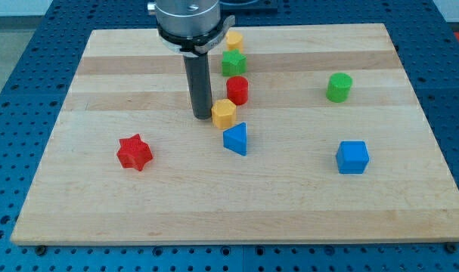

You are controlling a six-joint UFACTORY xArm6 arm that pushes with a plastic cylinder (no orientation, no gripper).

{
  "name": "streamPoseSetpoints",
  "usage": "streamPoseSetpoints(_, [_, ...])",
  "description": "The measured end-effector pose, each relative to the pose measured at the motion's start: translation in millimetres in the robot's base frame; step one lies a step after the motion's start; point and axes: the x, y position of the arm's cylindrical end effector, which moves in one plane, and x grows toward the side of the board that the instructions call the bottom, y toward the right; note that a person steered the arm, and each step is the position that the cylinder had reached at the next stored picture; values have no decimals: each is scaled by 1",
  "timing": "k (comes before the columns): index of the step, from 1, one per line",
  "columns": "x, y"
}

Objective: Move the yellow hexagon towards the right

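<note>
The yellow hexagon (pixel 224 113) sits near the middle of the wooden board (pixel 100 189). My tip (pixel 203 115) rests on the board just to the hexagon's left, touching or almost touching it. A red cylinder (pixel 237 90) stands just above and to the right of the hexagon. A blue triangular block (pixel 236 139) lies just below it.
A green star (pixel 233 63) and another yellow block (pixel 234 39) line up above the red cylinder. A red star (pixel 134 153) lies at the lower left. A green cylinder (pixel 339 87) and a blue cube (pixel 352 157) stand on the right.
</note>
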Motion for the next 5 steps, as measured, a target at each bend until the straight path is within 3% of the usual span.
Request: streamPoseSetpoints(5, [0, 11])
